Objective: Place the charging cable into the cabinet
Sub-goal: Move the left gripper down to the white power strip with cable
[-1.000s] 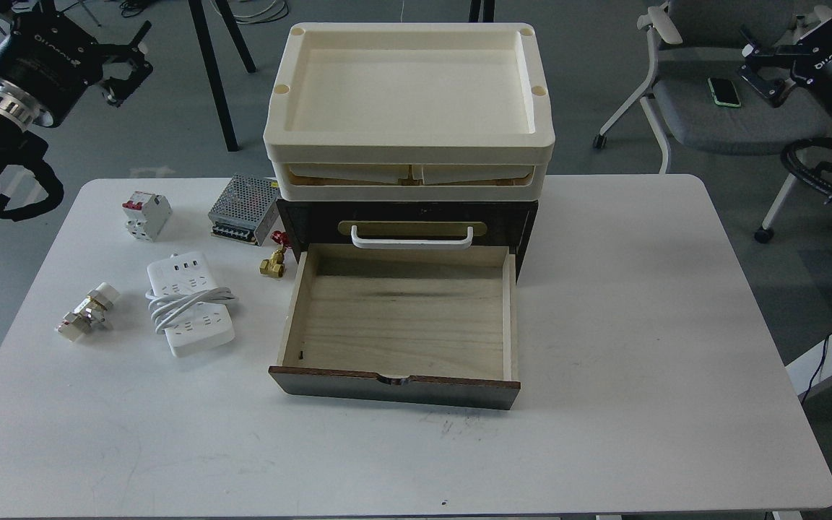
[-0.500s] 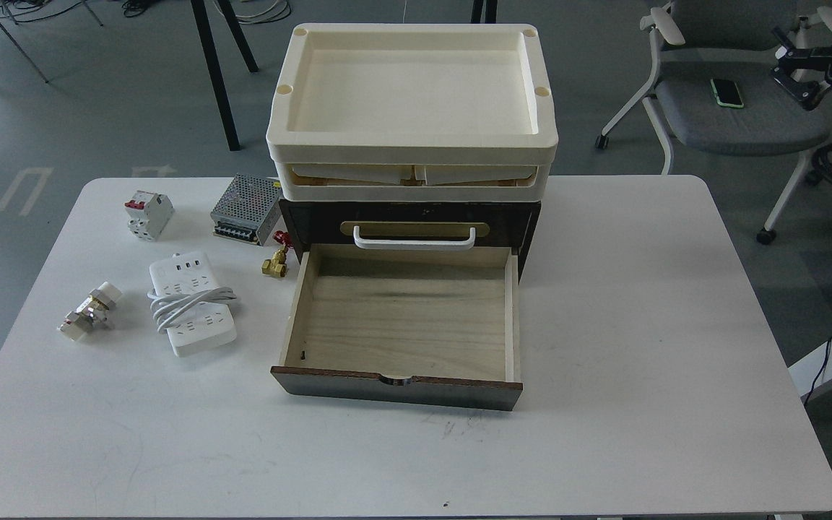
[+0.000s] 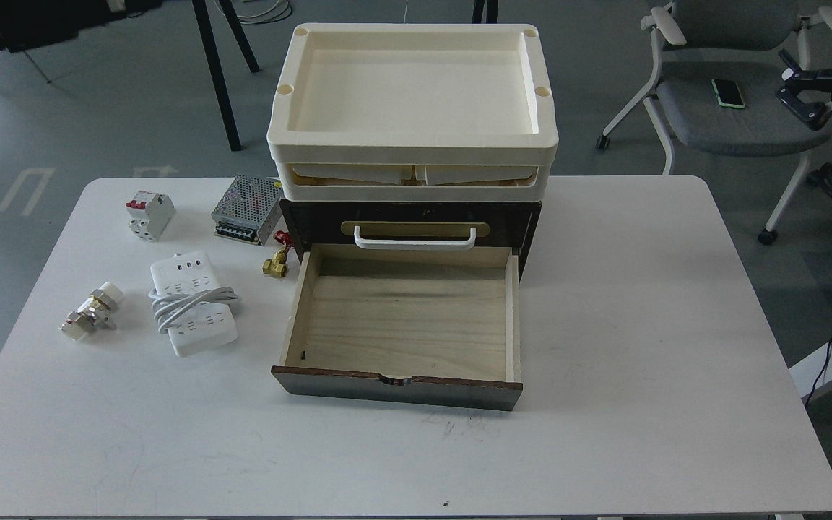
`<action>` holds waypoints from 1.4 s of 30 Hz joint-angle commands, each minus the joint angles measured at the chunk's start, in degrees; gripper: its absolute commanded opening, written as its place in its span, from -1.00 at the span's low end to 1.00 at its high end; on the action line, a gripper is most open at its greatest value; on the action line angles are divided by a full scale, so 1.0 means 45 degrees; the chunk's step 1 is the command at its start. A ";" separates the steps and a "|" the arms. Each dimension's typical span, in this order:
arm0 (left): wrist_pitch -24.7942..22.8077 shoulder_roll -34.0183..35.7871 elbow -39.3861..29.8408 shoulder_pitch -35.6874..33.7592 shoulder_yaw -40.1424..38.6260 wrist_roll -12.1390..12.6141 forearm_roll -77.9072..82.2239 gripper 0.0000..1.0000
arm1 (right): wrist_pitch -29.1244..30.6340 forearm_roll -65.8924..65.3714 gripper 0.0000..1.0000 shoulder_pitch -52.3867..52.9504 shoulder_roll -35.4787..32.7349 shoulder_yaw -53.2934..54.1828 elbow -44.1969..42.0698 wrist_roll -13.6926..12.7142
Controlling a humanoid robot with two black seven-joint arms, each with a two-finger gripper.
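The charging cable (image 3: 193,303), a white power strip with its cord coiled round the middle, lies on the white table (image 3: 640,325) left of the cabinet. The cabinet (image 3: 524,220) is a dark brown box with cream trays (image 3: 412,155) stacked on top. Its lower pale wood drawer (image 3: 401,314) is pulled out and empty. The upper drawer with the white handle (image 3: 414,239) is closed. My right gripper (image 3: 804,90) is far off at the right edge, above the floor and away from the table; its fingers cannot be told apart. My left gripper is just in view at the top left edge.
A white circuit breaker (image 3: 149,214), a grey perforated power-supply box (image 3: 246,209), a small brass valve (image 3: 275,263) and a metal fitting (image 3: 89,312) lie left of the cabinet. A grey chair (image 3: 741,115) with a phone (image 3: 727,92) stands behind the table at right.
The left arm has moved but still shows at the top left. The right arm has drawn back toward the right edge. The cable and drawer have not moved.
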 commanded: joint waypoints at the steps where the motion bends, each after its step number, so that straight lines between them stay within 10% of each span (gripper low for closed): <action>1: 0.0000 -0.0495 0.0143 -0.0178 0.2359 -0.0157 0.4340 0.97 | 0.0000 -0.0002 1.00 -0.0191 0.0001 -0.0010 -0.0045 0.0013; 16: 0.0225 -0.5495 0.6000 0.0036 0.4668 -0.0626 0.8846 0.93 | 0.0000 -0.0002 1.00 -0.0757 0.0001 0.0010 -0.0065 0.0013; 26: 0.0265 -0.6122 0.6432 -0.0120 0.5704 -0.0724 0.8846 0.83 | 0.0000 -0.0002 1.00 -0.0972 0.0001 0.0010 -0.0104 0.0013; 42: 0.0734 -0.7059 0.8288 -0.0061 0.6151 -0.0880 0.8846 0.03 | 0.0000 0.0017 1.00 -0.1226 0.0001 0.0029 -0.0104 0.0033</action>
